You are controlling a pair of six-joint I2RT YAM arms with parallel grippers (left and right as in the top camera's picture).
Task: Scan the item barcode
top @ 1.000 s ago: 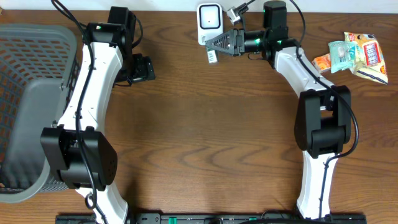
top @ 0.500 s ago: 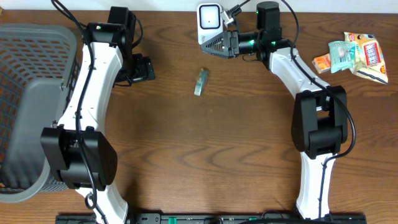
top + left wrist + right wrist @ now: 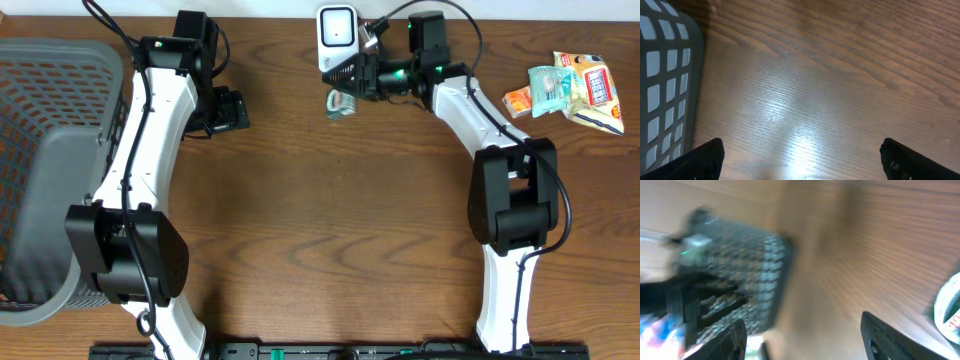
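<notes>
Looking at the right gripper [image 3: 338,76], we see its jaws parted and empty; the small greenish packet [image 3: 341,104] lies just beside it, long axis roughly left-to-right.

A small pale-green packet [image 3: 341,104] sits just below the white scanner [image 3: 337,33], not touching it.

A dark brown wood-grain table [image 3: 320,230] fills the overhead view, with a grey plastic mesh basket [image 3: 60,90] at nine o'clock, a pale strip [image 3: 270,6] along the twelve o'clock edge, and a soft glare [image 3: 790,125] of light on the wood.
</notes>
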